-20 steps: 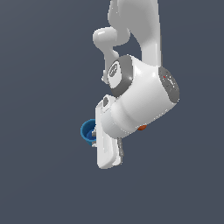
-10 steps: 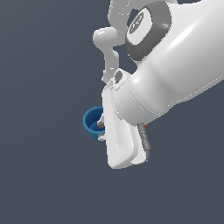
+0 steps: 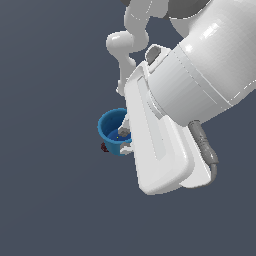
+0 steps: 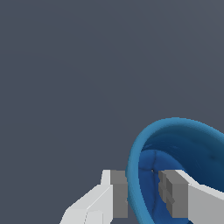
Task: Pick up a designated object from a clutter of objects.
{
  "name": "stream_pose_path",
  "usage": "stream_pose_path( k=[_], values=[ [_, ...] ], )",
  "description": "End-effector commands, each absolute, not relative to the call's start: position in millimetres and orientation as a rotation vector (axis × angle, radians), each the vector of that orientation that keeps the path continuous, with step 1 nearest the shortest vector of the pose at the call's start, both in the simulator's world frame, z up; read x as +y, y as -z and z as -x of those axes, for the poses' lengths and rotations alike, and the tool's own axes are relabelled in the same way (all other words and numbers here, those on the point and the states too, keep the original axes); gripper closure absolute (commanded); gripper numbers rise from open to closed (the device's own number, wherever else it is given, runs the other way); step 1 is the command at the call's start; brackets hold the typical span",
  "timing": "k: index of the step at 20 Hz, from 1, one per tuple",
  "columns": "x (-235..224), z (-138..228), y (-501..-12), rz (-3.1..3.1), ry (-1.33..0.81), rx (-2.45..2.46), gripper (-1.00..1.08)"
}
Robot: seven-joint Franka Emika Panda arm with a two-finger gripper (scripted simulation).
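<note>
The designated object, a bright-blue cup (image 3: 111, 126) with a thick rim, hangs tilted at the end of my gripper (image 3: 124, 135) in the exterior view. In the wrist view one grey finger (image 4: 118, 193) sits outside the cup's (image 4: 183, 144) wall and the other finger (image 4: 173, 193) sits inside it, so my gripper (image 4: 143, 189) is shut on the rim. Of the clutter of objects, only a dark maroon speck (image 3: 104, 147) shows, peeking past the cup's lower edge. The other items are hidden.
The arm's large white hand and links (image 3: 200, 90) fill the exterior view's right and hide whatever lies behind them. Around them is plain dark grey ground (image 3: 50, 200).
The arm and the blue cup have grown much larger in the exterior view, the cup rising with the gripper. The orange spot seen by the hand a second ago is no longer visible.
</note>
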State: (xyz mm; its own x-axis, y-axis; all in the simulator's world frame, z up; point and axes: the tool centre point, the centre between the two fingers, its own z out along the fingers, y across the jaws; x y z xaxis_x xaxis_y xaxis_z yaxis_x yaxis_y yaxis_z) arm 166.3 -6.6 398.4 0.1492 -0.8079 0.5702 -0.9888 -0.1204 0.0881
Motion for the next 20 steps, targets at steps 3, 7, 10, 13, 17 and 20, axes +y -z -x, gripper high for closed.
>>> stream_pose_path(
  k=[3,7,10,13,17,20],
  values=[
    [-0.2,-171.4,-419.7,-1.987,-0.542,-1.711,1.08],
    [4.2,-175.2,-432.8,-1.988,-0.542,-1.711,1.08],
    [6.2,-177.3,-439.5,-1.988,-0.542,-1.711,1.08],
    [8.0,-178.8,-444.0,-1.988,-0.542,-1.710,1.08],
    [9.2,-180.3,-447.7,-1.988,-0.542,-1.710,1.08],
    [9.6,-180.8,-449.3,-1.987,-0.543,-1.711,1.08]
  ],
)
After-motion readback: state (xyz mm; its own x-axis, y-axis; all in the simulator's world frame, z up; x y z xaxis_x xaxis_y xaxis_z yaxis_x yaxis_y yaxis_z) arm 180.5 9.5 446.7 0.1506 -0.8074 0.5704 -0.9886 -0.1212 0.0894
